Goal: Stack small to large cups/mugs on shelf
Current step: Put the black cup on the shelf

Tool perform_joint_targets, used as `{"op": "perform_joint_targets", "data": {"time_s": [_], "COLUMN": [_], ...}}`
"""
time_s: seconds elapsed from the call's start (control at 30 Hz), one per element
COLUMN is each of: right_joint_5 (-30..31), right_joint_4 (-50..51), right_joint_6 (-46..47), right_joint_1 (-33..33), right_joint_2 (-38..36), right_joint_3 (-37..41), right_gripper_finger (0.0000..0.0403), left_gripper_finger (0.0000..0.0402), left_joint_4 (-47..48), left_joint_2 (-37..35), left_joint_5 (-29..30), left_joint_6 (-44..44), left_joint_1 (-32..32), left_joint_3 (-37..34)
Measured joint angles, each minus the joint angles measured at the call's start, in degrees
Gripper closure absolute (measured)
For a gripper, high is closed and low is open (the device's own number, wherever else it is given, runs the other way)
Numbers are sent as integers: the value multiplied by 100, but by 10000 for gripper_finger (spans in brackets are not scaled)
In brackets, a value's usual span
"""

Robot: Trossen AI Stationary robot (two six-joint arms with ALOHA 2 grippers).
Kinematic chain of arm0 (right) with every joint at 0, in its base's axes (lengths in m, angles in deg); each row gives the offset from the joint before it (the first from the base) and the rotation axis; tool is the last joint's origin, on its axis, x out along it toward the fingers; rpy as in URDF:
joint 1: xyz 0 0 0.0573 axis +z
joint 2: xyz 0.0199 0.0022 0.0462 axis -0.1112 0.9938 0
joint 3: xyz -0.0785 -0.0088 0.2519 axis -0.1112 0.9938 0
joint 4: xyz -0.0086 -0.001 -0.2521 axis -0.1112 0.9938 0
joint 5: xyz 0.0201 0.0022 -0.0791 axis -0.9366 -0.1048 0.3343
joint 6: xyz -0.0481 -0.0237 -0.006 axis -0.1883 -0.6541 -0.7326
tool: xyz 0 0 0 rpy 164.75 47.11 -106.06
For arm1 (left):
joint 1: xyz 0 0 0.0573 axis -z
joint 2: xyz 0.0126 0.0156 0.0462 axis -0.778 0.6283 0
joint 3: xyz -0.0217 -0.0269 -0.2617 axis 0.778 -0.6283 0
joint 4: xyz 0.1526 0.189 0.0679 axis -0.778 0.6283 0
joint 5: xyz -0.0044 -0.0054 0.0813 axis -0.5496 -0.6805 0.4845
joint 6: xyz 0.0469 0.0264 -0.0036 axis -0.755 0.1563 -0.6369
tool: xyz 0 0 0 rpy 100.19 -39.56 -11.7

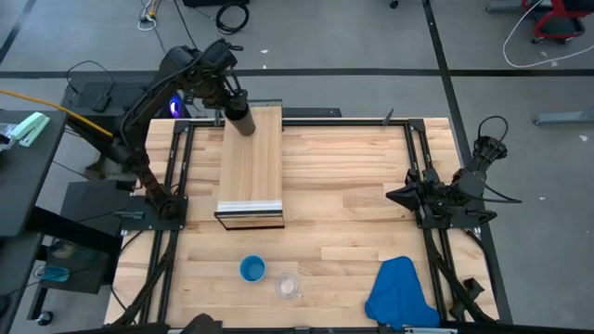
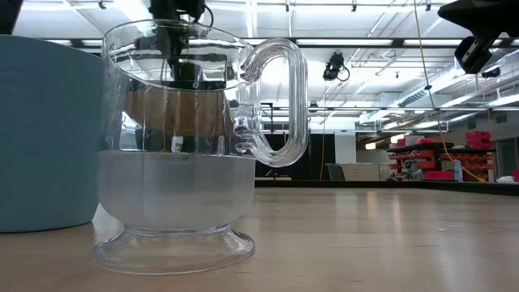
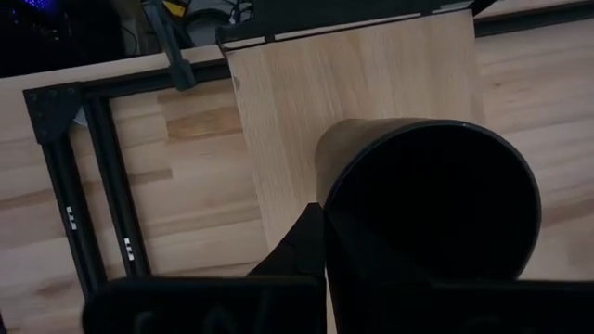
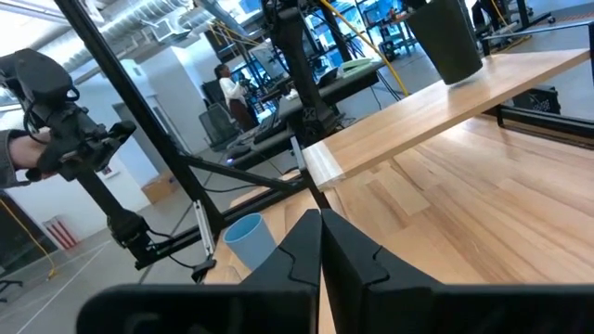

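Shelf (image 1: 251,162): pale, smooth light wood with fine straight grain and a matt finish, closed at its front end by a pale metallic strip; the table (image 1: 343,232) under it is butcher-block wood of mixed honey-toned strips, lightly satin, framed by matt black metal rails. On the shelf, the black cup (image 3: 432,218) looks matt and smooth. In front of the shelf stand a smooth opaque blue cup (image 1: 252,269) and a glossy transparent clear cup (image 2: 182,154) with handle and foot, and a soft, matt blue cloth (image 1: 399,292) lies crumpled.
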Motion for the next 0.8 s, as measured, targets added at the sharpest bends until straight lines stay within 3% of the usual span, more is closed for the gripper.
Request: {"op": "perform_joint_targets", "data": {"time_s": [0.8], "right_joint_5": [0], "right_joint_4": [1], "right_joint_6": [0], "right_joint_1": [1], "right_joint_2": [0], "right_joint_3": [0], "right_gripper_finger": [386], "left_gripper_finger": [382], "left_joint_4": [-188], "left_joint_2": [172], "left_joint_5": [-42], "left_joint_6": [-192], "left_joint_1": [64], "left_joint_3": [2]}}
